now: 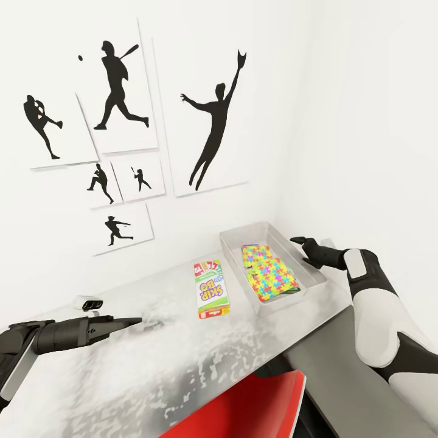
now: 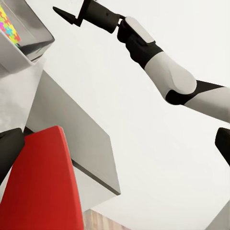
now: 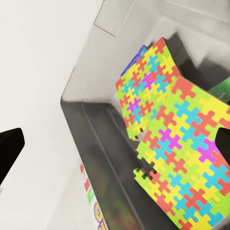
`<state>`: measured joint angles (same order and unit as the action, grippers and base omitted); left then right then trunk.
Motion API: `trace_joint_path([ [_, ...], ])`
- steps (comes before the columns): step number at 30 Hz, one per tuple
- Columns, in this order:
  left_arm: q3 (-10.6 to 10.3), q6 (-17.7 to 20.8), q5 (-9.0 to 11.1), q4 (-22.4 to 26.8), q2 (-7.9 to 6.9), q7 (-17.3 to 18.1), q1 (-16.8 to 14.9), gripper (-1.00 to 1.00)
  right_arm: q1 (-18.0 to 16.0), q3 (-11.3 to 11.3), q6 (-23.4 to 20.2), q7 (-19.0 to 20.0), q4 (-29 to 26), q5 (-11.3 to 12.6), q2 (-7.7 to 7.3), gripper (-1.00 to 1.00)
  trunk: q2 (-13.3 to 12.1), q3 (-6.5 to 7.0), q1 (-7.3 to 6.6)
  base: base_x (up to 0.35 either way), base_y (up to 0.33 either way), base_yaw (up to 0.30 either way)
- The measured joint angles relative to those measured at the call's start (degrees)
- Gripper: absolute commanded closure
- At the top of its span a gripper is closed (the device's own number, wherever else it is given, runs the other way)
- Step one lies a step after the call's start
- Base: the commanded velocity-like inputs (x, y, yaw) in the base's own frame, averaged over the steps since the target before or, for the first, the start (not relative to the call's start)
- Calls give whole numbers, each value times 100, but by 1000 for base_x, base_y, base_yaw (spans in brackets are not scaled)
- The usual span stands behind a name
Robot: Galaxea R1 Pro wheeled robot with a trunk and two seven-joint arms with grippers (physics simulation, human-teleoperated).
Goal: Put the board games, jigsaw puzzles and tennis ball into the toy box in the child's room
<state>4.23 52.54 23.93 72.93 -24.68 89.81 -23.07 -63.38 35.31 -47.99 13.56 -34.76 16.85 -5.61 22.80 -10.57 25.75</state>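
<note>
The right hand (image 1: pixel 302 242) hangs spread and empty above the toy box (image 1: pixel 316 283), puzzles (image 1: pixel 269 272) inside. One game box (image 1: pixel 211 289) lies beside it; grip its long edges. Left hand (image 1: pixel 135 320): empty.

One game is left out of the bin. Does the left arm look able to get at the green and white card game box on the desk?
Probably yes. The game box lies flat and alone on the desk, beside the bin, and nothing stands between it and the left gripper.
</note>
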Motion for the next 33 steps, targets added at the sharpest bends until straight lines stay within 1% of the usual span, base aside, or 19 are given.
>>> trace_joint_path([
  [8,-8,-3,2,0,0,0,1,-100,0,-2,-2,7,-19,-1,24,-100,0,0,0,0,0,0],
  [17,-3,-5,-2,0,0,0,1,-100,0,1,-8,24,-21,-1,-2,-100,0,0,0,0,0,0],
  [23,0,-6,-3,0,0,0,1,-100,3,5,-111,17,-35,5,-6,-100,0,0,0,0,0,0],
  [28,-1,-6,-1,0,0,0,1,-100,24,-6,-149,24,-187,4,3,-100,0,1,0,0,0,9],
  [33,1,-11,9,1,0,-1,4,-100,59,-8,-162,30,-295,8,12,-100,0,27,0,0,0,116],
])
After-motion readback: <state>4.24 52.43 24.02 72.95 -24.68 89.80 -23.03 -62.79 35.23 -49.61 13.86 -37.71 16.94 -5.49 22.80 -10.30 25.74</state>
